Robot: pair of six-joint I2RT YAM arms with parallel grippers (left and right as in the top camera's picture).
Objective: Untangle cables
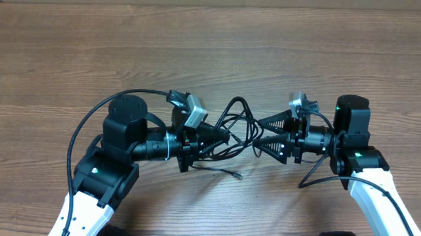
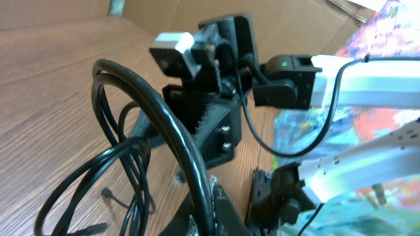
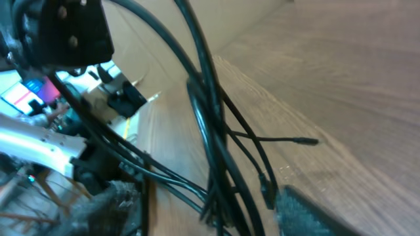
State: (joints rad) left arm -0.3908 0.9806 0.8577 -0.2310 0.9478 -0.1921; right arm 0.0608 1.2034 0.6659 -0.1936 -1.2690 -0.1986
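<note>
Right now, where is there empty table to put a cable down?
The far side of the table is all bare wood. There's room too outside the left arm and outside the right arm. It's crowded in the middle: the cables bunch between the left gripper and the right gripper.

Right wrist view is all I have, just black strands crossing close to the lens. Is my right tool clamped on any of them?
Observer: No. Overhead, the right tool stands with jaws spread; the cables reach its fingertips, unclamped.
Operator: And the left side?
Observer: The left tool is shut on the bundle's opposite end.
Operator: Anything sticking out?
Observer: One loop bulges toward the far side of the table, midway between the tools.
</note>
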